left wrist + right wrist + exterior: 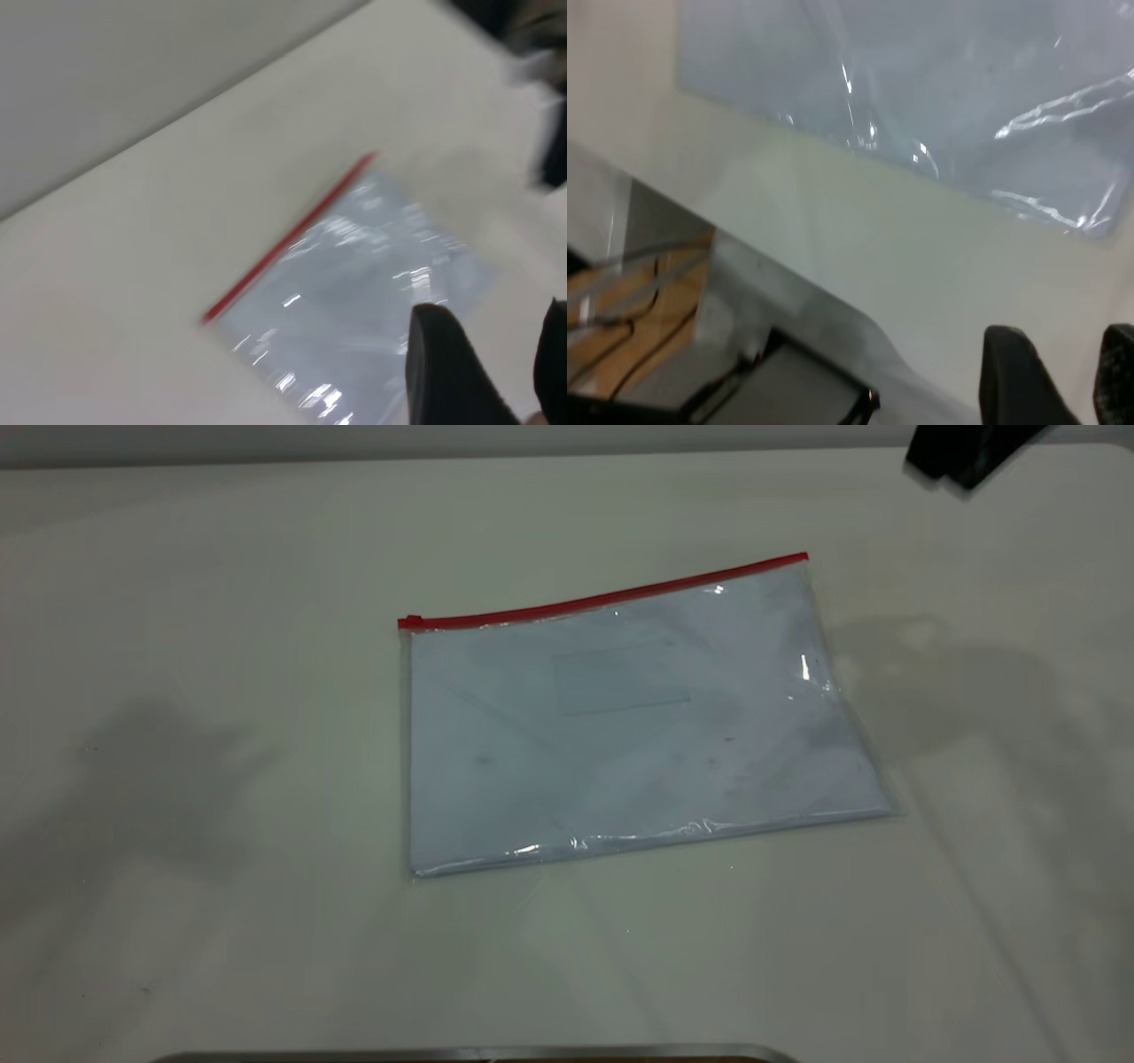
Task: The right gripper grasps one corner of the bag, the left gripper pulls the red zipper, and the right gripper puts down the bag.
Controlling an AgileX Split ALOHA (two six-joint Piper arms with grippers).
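The bag point(620, 717) lies flat in the middle of the table, a clear pouch with a pale bluish sheet inside. The red zipper point(602, 598) runs along its far long edge, with the slider tab point(409, 621) at the left end. A black part of the right arm point(966, 452) shows at the far right corner, off the bag. The left arm is out of the exterior view. In the left wrist view the left gripper point(494, 312) is open and empty above the bag point(354, 283) and zipper point(288, 239). In the right wrist view the right gripper point(1063, 333) is open and empty over bare table beside the bag point(921, 88).
The white table point(177, 824) surrounds the bag on all sides. A metal edge point(478, 1054) runs along the near side. In the right wrist view the table's edge drops off to dark equipment and cables point(788, 381) below.
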